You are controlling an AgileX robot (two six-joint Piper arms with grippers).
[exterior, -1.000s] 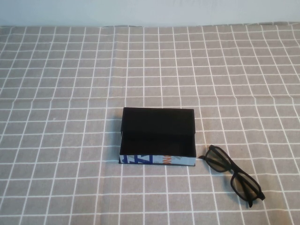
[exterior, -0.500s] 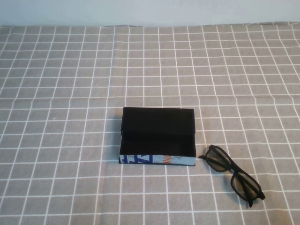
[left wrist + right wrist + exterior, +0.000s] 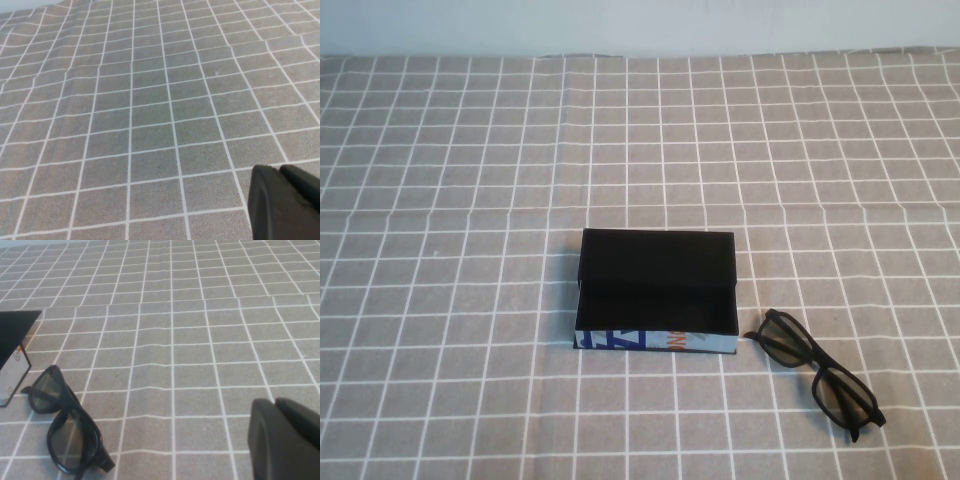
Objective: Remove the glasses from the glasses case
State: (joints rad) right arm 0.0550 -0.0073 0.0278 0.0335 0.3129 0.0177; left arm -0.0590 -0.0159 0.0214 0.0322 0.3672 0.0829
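The glasses case [image 3: 655, 290] stands open at the middle of the table, lid flipped back, its black inside empty. The black glasses [image 3: 815, 372] lie on the checked cloth just right of the case, arms folded. In the right wrist view the glasses [image 3: 65, 427] lie beside the case's corner [image 3: 12, 347]. My right gripper [image 3: 276, 402] is shut and empty, hovering over the cloth to the right of the glasses. My left gripper [image 3: 281, 169] is shut and empty over bare cloth. Neither gripper shows in the high view.
A grey tablecloth [image 3: 470, 200] with a white grid covers the whole table. A pale wall edge [image 3: 640, 25] runs along the far side. The left wrist view holds only cloth [image 3: 150, 125].
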